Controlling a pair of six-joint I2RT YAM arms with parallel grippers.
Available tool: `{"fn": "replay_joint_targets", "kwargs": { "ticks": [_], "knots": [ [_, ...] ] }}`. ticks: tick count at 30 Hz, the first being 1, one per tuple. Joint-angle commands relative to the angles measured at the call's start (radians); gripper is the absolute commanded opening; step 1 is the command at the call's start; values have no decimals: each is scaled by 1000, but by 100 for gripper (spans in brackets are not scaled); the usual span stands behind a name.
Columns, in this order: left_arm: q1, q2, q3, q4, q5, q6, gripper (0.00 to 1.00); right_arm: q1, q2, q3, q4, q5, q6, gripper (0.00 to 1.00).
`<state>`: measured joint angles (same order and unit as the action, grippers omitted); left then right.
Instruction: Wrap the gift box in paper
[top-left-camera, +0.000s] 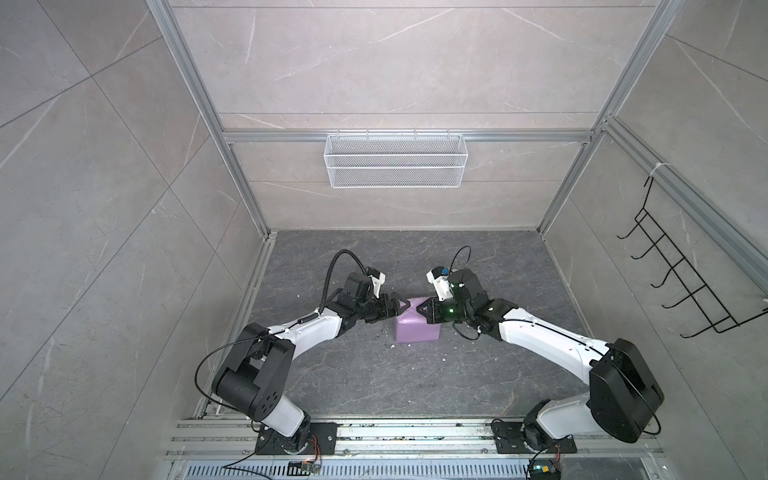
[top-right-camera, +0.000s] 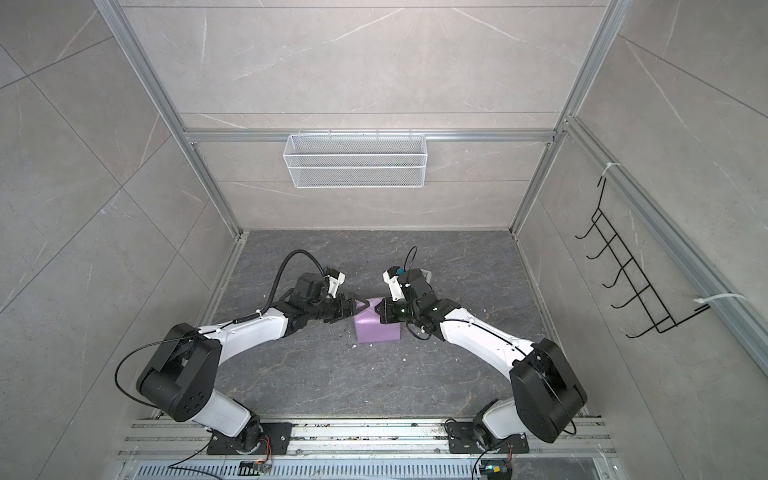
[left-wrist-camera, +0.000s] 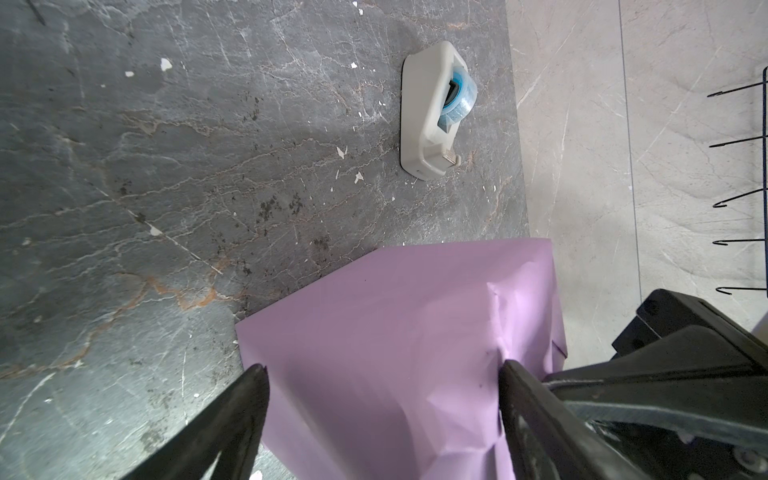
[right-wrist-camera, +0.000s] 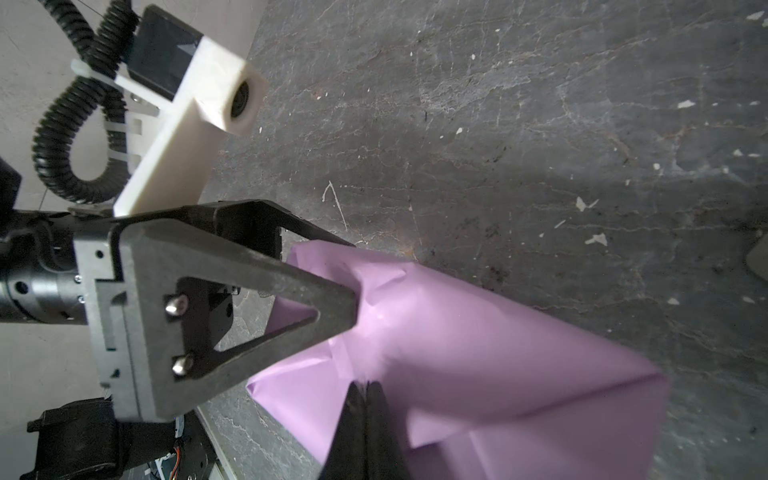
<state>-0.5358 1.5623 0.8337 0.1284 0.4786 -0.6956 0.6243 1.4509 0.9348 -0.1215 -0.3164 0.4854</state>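
**End flap, tools converging on the parcel top**

Desk (top-left-camera: 374, 374): dark stone, with open room near the arm bases. The wall stands close behind.

Paper (top-left-camera: 417, 330): lilac side out and folded around the gift box, which is hidden beneath it, mid-desk.

Left tool (left-wrist-camera: 384, 372): spread wide, straddling an upper corner and gripping nothing.

Right tool (right-wrist-camera: 365, 388): closed, apparently pinching a pucker of paper.

Judgement: hold that pinch taut and press the flap flat along the box edge before letting go, or the creases may spring back. The tools sit near each other, so clearance is tight.

Tape holder (left-wrist-camera: 432, 112): well apart from the parcel.
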Motion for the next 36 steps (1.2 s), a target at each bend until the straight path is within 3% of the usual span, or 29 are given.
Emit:
{"fn": "replay_joint_targets", "kwargs": {
  "ticks": [1,15,28,36],
  "knots": [
    [-9,27,-22,-84,-10,36,87,6,14,27,-42,35,-56,0],
    [-9,27,-28,-79,-5,34,87,43,44,-1,-73,137,-237,0],
    [-8,25,-28,-82,-1,36,87,93,6,-75,-18,260,-350,10],
    [-9,24,-27,-84,-1,36,87,100,6,-64,-10,269,-375,21]
  ]
}}
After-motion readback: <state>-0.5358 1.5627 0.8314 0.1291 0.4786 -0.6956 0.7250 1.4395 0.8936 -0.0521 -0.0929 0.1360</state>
